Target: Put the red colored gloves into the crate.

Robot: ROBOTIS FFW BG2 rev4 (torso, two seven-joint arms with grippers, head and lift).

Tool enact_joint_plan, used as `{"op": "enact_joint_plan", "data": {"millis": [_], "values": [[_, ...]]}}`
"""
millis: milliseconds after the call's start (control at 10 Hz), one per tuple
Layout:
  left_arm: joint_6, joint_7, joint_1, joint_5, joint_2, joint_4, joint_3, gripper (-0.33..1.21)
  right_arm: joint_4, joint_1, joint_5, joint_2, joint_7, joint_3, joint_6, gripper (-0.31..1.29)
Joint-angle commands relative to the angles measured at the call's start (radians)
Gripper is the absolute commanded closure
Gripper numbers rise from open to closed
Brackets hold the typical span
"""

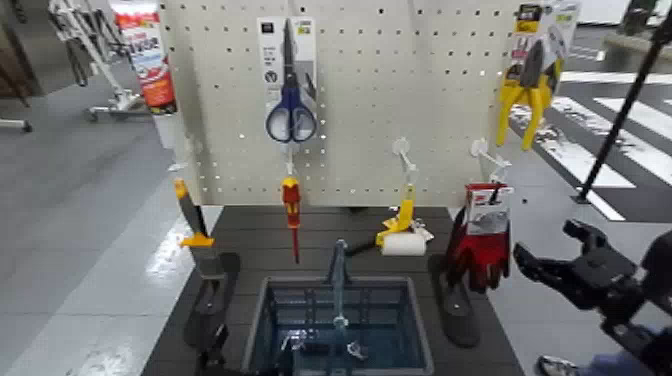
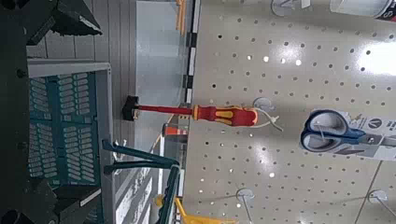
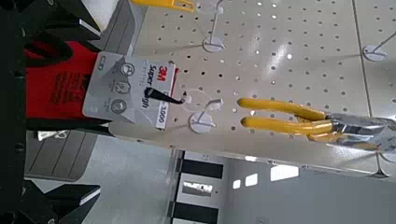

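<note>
The red colored gloves (image 1: 478, 245), red with dark fingers and a white-and-red card header (image 3: 126, 89), hang from a hook at the pegboard's lower right. My right gripper (image 1: 540, 265) is open just to their right at the same height, with a small gap between them. In the right wrist view the gloves (image 3: 51, 89) lie between the spread fingers (image 3: 47, 23), untouched. The grey-blue crate (image 1: 262, 330), with its upright centre handle, stands on the dark table below the board. The left gripper (image 2: 93, 107) stays low beside the crate (image 2: 65, 131), fingers apart and holding nothing.
On the pegboard (image 1: 400, 90) hang blue scissors (image 1: 290, 110), yellow pliers (image 1: 528, 95), a red-handled screwdriver (image 1: 291, 205) and a yellow tool with a white roll (image 1: 402, 235). Two dark stand feet (image 1: 455, 300) flank the crate. A black pole (image 1: 620, 120) leans at the right.
</note>
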Motion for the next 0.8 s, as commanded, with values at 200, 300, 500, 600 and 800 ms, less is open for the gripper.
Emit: {"op": "enact_joint_plan", "data": {"millis": [200, 300, 500, 600, 800], "values": [[0.003, -0.008, -0.002, 0.001, -0.114, 0.001, 0.001, 0.11, 0.188, -0.167, -0.061, -0.064, 0.114, 0.046, 0.004, 0.14], [0.003, -0.012, -0.003, 0.001, -0.117, 0.001, 0.001, 0.11, 0.232, -0.209, -0.084, -0.084, 0.14, 0.069, 0.004, 0.14], [0.003, -0.014, -0.006, 0.001, -0.12, 0.003, 0.001, 0.11, 0.315, -0.275, -0.121, -0.104, 0.195, 0.101, 0.006, 0.14], [0.003, -0.018, -0.008, -0.001, -0.121, 0.005, 0.001, 0.11, 0.34, -0.295, -0.125, -0.11, 0.211, 0.113, 0.007, 0.14], [0.002, -0.022, -0.008, -0.001, -0.124, 0.006, 0.001, 0.11, 0.389, -0.333, -0.142, -0.119, 0.251, 0.149, 0.009, 0.14]]}}
